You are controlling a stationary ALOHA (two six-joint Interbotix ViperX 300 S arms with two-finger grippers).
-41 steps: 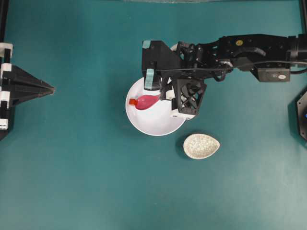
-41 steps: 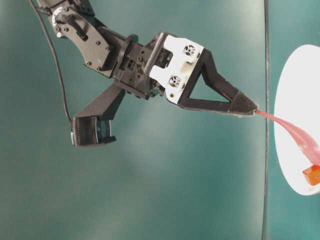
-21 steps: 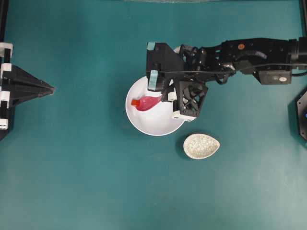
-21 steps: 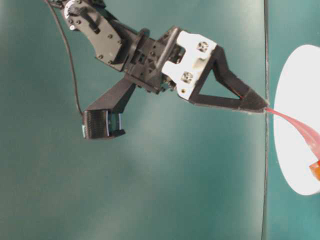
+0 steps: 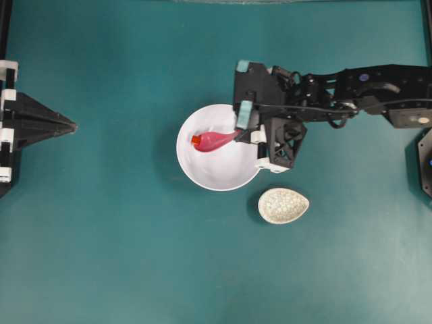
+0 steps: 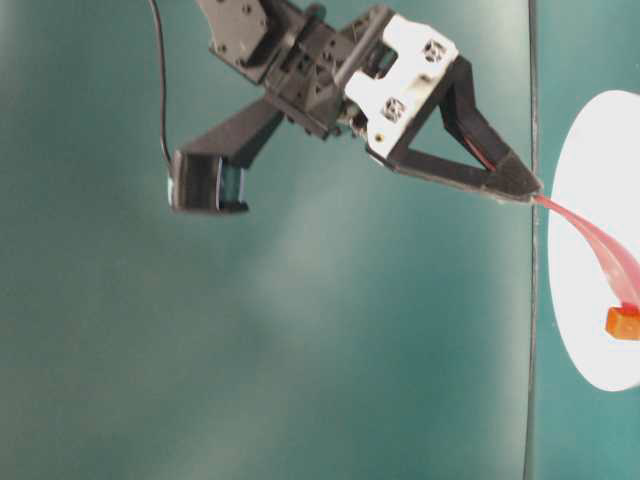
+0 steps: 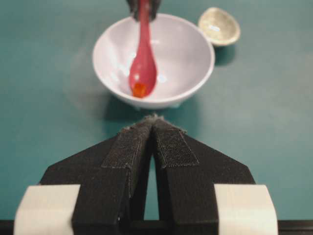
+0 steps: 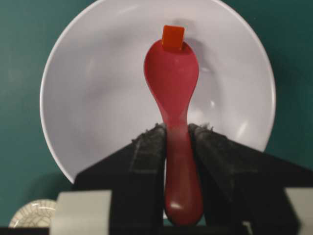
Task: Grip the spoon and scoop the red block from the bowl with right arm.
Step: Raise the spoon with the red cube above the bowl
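Observation:
The white bowl (image 5: 202, 177) stands mid-table. My right gripper (image 5: 240, 133) is shut on the handle of the magenta spoon (image 5: 214, 140) at the bowl's right rim. The scoop reaches left over the bowl's inside. The small red block (image 5: 196, 140) sits at the scoop's far tip. In the right wrist view the pads (image 8: 149, 147) clamp the spoon (image 8: 172, 83) on both sides, with the red block (image 8: 173, 37) at its tip above the bowl (image 8: 98, 88). My left gripper (image 5: 71, 125) rests at the far left, shut and empty, pointing at the bowl (image 7: 195, 54).
A small speckled teardrop dish (image 5: 283, 206) lies just right of and below the bowl. A black fixture (image 5: 425, 162) sits at the right table edge. The right arm's body (image 5: 351, 94) stretches in from the right above the dish.
My right gripper has drawn back to the right and sunk a little, carrying the spoon with it. The red block has stayed at the scoop's tip. The left gripper has not moved.

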